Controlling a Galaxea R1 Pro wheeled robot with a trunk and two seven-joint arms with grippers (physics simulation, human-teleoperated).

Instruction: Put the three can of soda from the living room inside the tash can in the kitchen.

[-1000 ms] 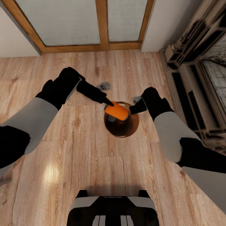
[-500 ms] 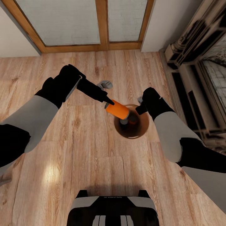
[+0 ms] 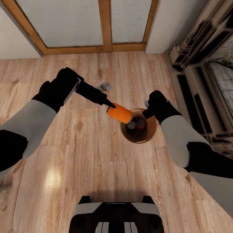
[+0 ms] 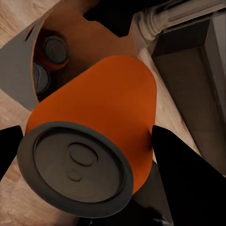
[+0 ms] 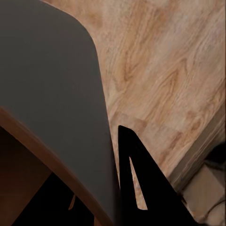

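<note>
My left gripper [image 3: 113, 108] is shut on an orange can of soda [image 3: 119, 113], held tilted just above the far-left rim of the tash can [image 3: 142, 138]. The round glossy brown bin stands on the wood floor. Two more cans of soda [image 3: 131, 125] [image 3: 140, 123] stand inside it. In the left wrist view the held can [image 4: 99, 117] is close up, with the bin's wall [image 4: 89, 37] and a can inside [image 4: 55, 49] beyond it. My right gripper [image 3: 147, 113] is shut on the bin's far-right rim. In the right wrist view one finger [image 5: 134, 183] lies against the bin's wall [image 5: 47, 94].
Wood-framed glass doors [image 3: 105, 22] close off the far side. A dark fireplace surround [image 3: 200, 81] runs along the right. A small grey part of the left gripper shows against the plank floor. My base [image 3: 116, 213] is at the near edge.
The tash can has slid to the right together with my right gripper. The held can now hangs over the bin's left rim instead of its middle, and the cans inside show.
</note>
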